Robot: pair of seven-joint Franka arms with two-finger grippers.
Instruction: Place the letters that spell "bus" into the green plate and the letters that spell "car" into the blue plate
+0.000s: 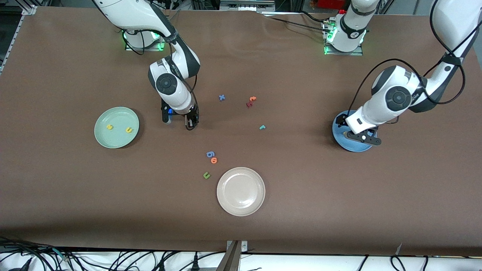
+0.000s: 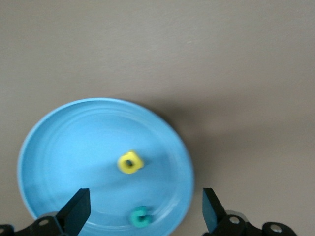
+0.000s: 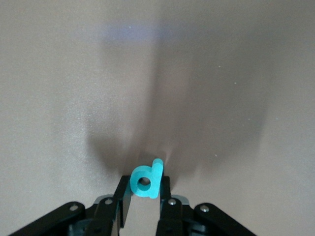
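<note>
My right gripper [image 1: 191, 122] [image 3: 144, 191] is shut on the teal b [image 3: 145, 180], low over the bare table beside the green plate [image 1: 113, 141]. That plate holds the yellow s [image 1: 109, 127] and the yellow u [image 1: 129, 130]. My left gripper [image 1: 356, 134] [image 2: 145, 211] hangs open over the blue plate [image 1: 354, 147] [image 2: 69, 142], nothing between its fingers [image 2: 78, 209]. In the blue plate lie the yellow a [image 2: 130, 162] and the teal c [image 2: 141, 217]. The teal r [image 1: 262, 127] lies on the table between the two arms.
Loose letters on the table: a blue x [image 1: 221, 98], an orange t [image 1: 252, 99] beside a dark red letter [image 1: 249, 104], a blue g-like letter [image 1: 210, 154], an orange o [image 1: 214, 160] and a dark green u [image 1: 206, 175]. A cream-white plate [image 1: 241, 205] sits nearest the camera.
</note>
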